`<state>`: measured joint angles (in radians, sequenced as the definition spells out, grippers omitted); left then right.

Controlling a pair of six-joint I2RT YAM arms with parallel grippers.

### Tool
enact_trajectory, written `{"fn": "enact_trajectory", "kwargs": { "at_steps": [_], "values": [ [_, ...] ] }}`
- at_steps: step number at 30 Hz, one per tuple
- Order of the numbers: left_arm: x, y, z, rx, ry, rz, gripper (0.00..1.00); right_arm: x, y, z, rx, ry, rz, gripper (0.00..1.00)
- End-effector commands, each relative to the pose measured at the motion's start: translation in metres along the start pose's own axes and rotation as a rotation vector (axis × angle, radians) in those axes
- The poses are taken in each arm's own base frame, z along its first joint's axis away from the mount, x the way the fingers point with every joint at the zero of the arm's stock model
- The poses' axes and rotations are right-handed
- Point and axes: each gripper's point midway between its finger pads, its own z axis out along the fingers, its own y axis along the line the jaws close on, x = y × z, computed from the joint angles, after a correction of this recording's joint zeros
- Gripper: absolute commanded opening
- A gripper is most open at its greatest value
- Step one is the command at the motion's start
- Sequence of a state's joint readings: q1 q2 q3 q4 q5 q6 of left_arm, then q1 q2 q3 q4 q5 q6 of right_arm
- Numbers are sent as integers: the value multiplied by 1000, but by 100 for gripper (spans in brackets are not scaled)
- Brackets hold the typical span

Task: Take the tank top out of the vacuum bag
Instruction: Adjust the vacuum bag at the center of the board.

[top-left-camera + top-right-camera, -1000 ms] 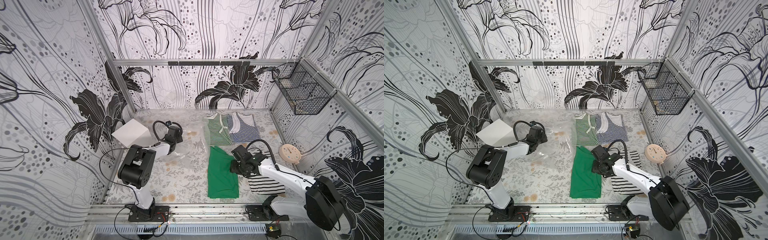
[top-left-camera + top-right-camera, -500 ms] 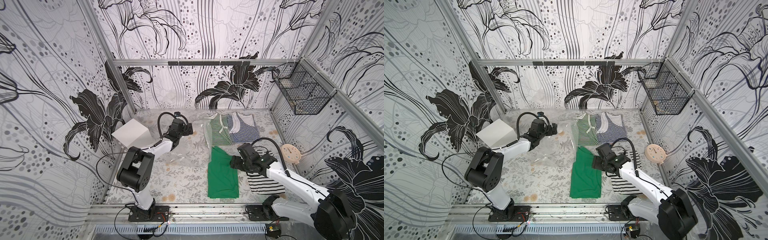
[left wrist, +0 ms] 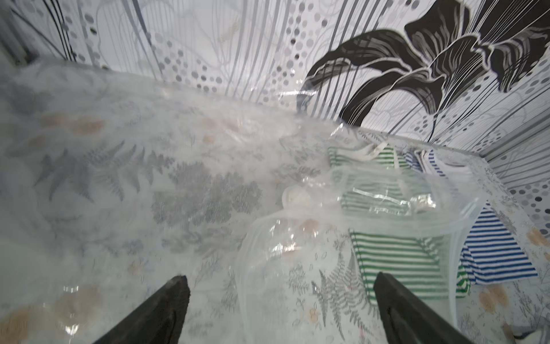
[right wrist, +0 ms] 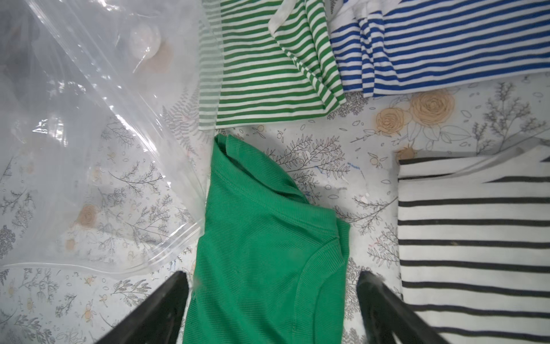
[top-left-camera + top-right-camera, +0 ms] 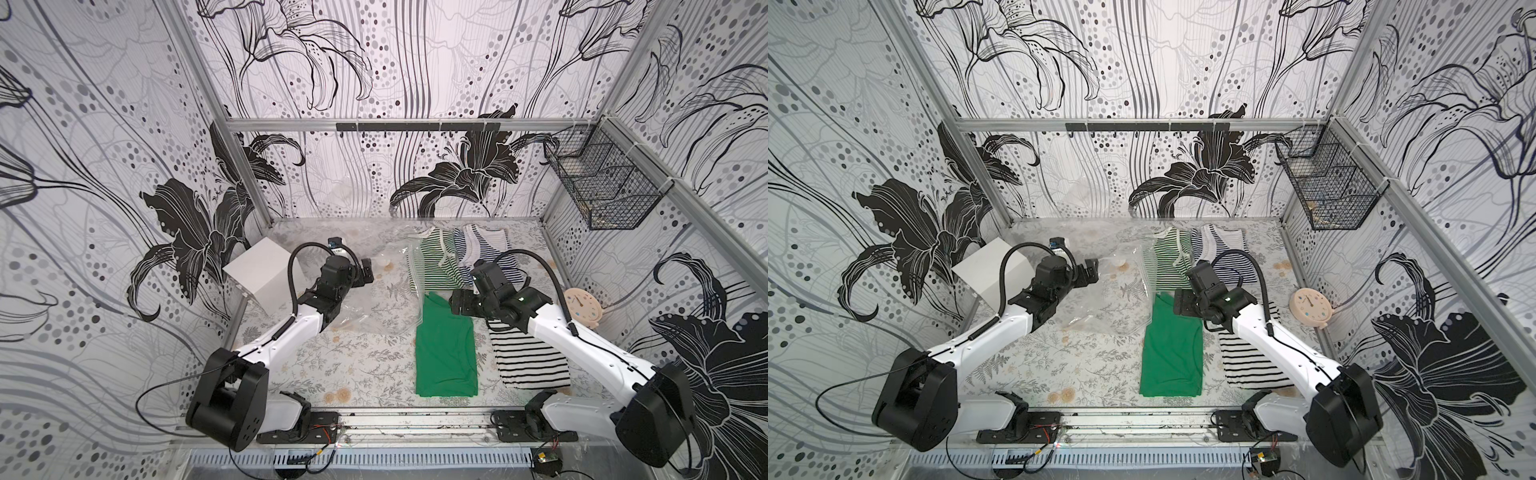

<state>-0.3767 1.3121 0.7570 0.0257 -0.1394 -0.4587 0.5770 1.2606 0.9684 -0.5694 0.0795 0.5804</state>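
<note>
**Green tank top lies clear of the bag, both grippers wide**

The table (image 5: 332, 365) wears a pale floral print and is boxed in by walls (image 5: 374, 62) papered with black-and-white lilies. One wire basket (image 5: 602, 187) hangs on the right wall. One white box (image 5: 259, 274) sits at the table's left edge, and one round pinkish clock (image 5: 586, 309) at its right edge.

There are four garments:
- the green tank top (image 5: 446, 353), flat near the front edge
- a black-striped top (image 5: 528, 361) beside it
- a green-striped top (image 5: 432, 266) toward the far edge
- a blue-striped top (image 5: 490, 253) toward the far edge

One vacuum bag (image 4: 89, 149) lies mid-table with its white valve cap (image 3: 294, 196). Its zip corner touches the green tank top's edge.

The left gripper (image 3: 279, 283) is spread wide over the bag, holding nothing. The right gripper (image 4: 273, 277) is spread wide above the green tank top.
</note>
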Motion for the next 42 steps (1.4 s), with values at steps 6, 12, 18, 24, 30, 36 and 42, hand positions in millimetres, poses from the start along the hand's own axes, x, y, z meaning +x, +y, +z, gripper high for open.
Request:
{"fn": "enact_trajectory", "kwargs": {
  "at_steps": [6,12,18,24,30,36,42],
  "values": [
    [95,14,-38,-125,262,-8,100,-53,48,16,-87,-28,-107,92],
    [138,48,-50,-280,366,-23,75,-97,80,33,-100,-37,-146,90],
    [151,61,-68,-284,368,-82,64,-126,115,79,-132,24,-146,89],
    [159,72,-78,-310,374,-96,57,-124,122,120,-102,126,-64,77],
    [171,94,-98,-356,357,-164,60,-93,35,127,62,150,147,75],
    [154,96,-108,-310,256,-201,77,-86,-24,118,138,176,234,75],
    [106,59,-110,-130,142,-119,100,-103,-3,89,-23,68,146,84]
  ]
}}
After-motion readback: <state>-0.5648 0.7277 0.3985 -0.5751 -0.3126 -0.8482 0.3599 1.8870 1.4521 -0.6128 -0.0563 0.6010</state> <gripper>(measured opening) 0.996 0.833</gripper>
